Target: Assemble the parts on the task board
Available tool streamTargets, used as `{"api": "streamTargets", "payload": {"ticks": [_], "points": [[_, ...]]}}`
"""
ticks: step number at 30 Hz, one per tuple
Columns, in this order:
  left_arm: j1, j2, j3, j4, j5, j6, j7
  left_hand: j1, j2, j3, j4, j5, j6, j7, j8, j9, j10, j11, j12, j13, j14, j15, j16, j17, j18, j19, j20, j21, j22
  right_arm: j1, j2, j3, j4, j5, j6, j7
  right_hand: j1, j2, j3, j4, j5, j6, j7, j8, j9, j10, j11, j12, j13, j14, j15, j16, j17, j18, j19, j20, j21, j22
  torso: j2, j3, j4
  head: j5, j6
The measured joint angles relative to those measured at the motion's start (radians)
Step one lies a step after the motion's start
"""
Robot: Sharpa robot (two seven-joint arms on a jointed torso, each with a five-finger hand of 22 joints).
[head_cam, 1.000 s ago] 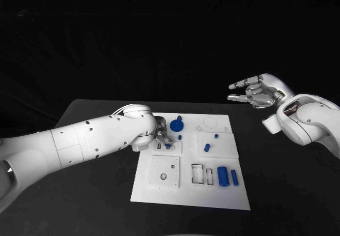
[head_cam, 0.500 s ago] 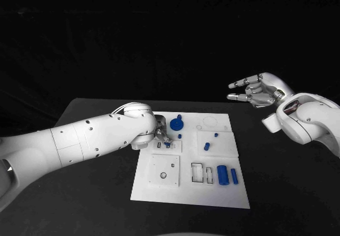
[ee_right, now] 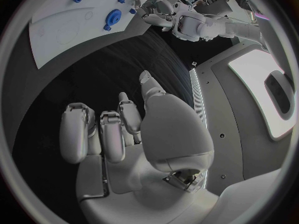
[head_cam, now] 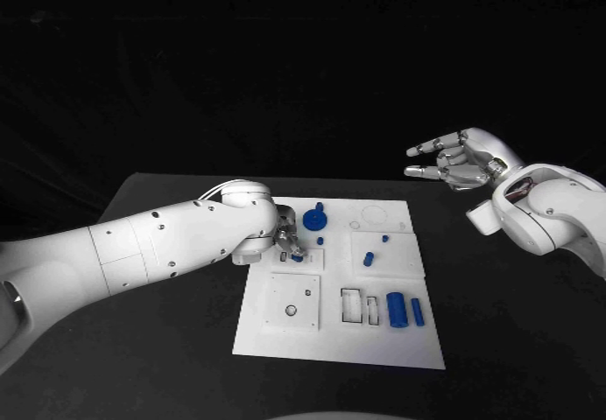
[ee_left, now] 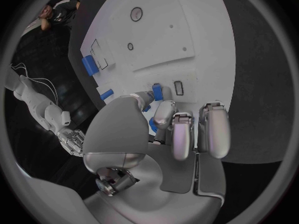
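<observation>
Blue peg [head_cam: 298,256] sits pinched in the left robot hand [head_cam: 285,241] over a small recess at the task board [head_cam: 341,346] (near its far left); keep it upright, lower gently. Right robot hand [head_cam: 454,163] hovers partly curled, well apart.

On the black table [head_cam: 165,332], centred: flat white rectangular task board [head_cam: 341,346]. At its far-left corner, blue toothed gear part [head_cam: 316,219]; near its right edge toward the front, blue cylinder part [head_cam: 397,311] beside slimmer blue bar part [head_cam: 417,312].
</observation>
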Motion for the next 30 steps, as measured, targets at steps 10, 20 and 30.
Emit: {"api": "streamTargets", "payload": {"ticks": [10, 20, 30], "points": [[0.001, 0.002, 0.0, -0.002, 0.0, 0.01, -0.001, -0.003, -0.001, 0.002, -0.002, 0.0, 0.0, 0.0, 0.0, 0.0, 0.0, 0.0, 0.004, 0.003, 0.0, 0.0, 0.0, 0.001, 0.0, 0.0, 0.0, 0.0, 0.0, 0.0, 0.0, 0.0, 0.0, 0.0, 0.004, 0.0, 0.0, 0.0, 0.0, 0.0, 0.0, 0.0, 0.0, 0.0, 0.0, 0.0, 0.0, 0.0, 0.0, 0.0, 0.0, 0.0, 0.0, 0.0, 0.0, 0.0, 0.0, 0.0, 0.0, 0.0003, 0.0, 0.0, 0.001], [0.004, 0.015, 0.0, -0.017, 0.002, 0.023, -0.003, -0.048, 0.023, 0.041, -0.035, -0.089, 0.008, -0.007, 0.003, 0.006, 0.008, -0.001, 0.009, 0.006, 0.0, 0.0, 0.0, 0.001, 0.0, 0.0, 0.0, 0.0, 0.0, 0.0, -0.001, 0.0, 0.003, 0.0, 0.006, -0.001, -0.004, 0.004, -0.009, 0.003, 0.0, 0.0, 0.0, 0.0, 0.0, 0.0, 0.0, -0.004, 0.0, 0.0, 0.0, 0.0, 0.0, 0.0, -0.004, -0.004, -0.005, -0.002, 0.001, 0.0003, -0.0007, -0.001, -0.004], [0.007, 0.03, 0.001, -0.043, 0.006, 0.046, -0.003, -0.138, 0.009, 0.076, -0.102, -0.089, 0.039, -0.02, 0.006, 0.01, 0.014, -0.007, 0.02, 0.015, 0.0, 0.0, 0.0, 0.001, 0.0, 0.0, 0.0, 0.0, 0.0, 0.0, -0.002, 0.0, 0.006, 0.0, 0.009, -0.001, -0.004, 0.004, -0.009, 0.003, 0.0, 0.0, 0.0, 0.0, 0.0, 0.0, 0.0, -0.004, 0.0, 0.0, 0.0, 0.0, 0.0, 0.0, -0.004, -0.004, -0.005, -0.002, 0.001, 0.0005, -0.0011, -0.002, -0.008]]}}
